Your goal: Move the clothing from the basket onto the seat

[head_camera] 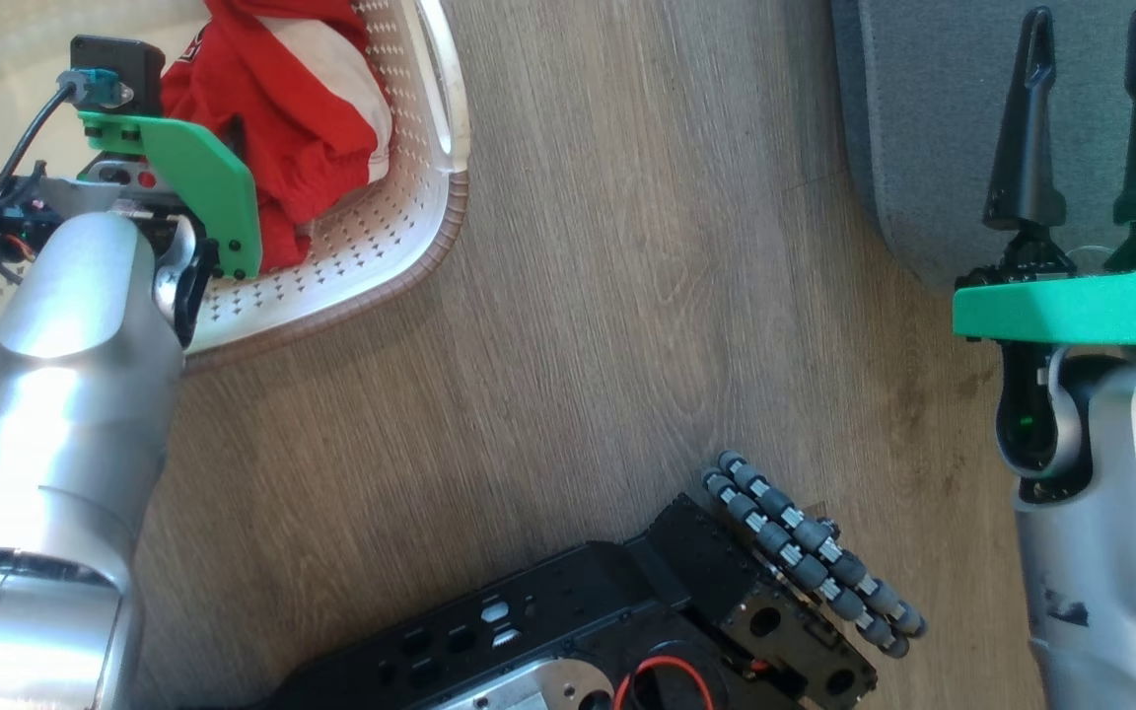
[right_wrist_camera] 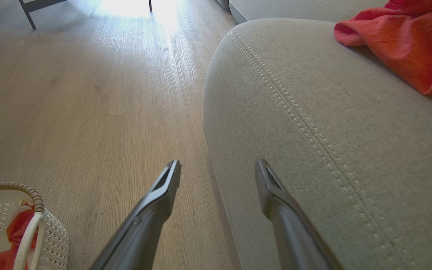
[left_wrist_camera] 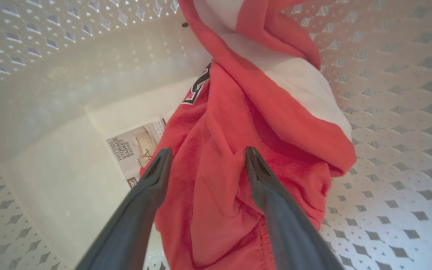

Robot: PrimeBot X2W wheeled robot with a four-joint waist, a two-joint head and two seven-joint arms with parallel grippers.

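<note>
Red and white clothing (head_camera: 282, 108) lies bunched in the cream perforated basket (head_camera: 400, 247) at the upper left of the head view. My left arm reaches down into the basket; its fingers are hidden there. In the left wrist view my left gripper (left_wrist_camera: 206, 157) is open, its fingers straddling a fold of the clothing (left_wrist_camera: 238, 150) without closing on it. My right gripper (head_camera: 1091, 49) is open and empty over the edge of the grey seat (head_camera: 923, 118). Another red garment (right_wrist_camera: 399, 48) rests on the seat (right_wrist_camera: 332, 131) beyond my right gripper (right_wrist_camera: 218, 168).
Wooden floor (head_camera: 627, 296) separates the basket from the seat. My black wheeled base (head_camera: 676, 611) sits at the bottom centre. A sticker (left_wrist_camera: 137, 150) lies on the basket floor. The basket's corner (right_wrist_camera: 17, 221) appears at the lower left of the right wrist view.
</note>
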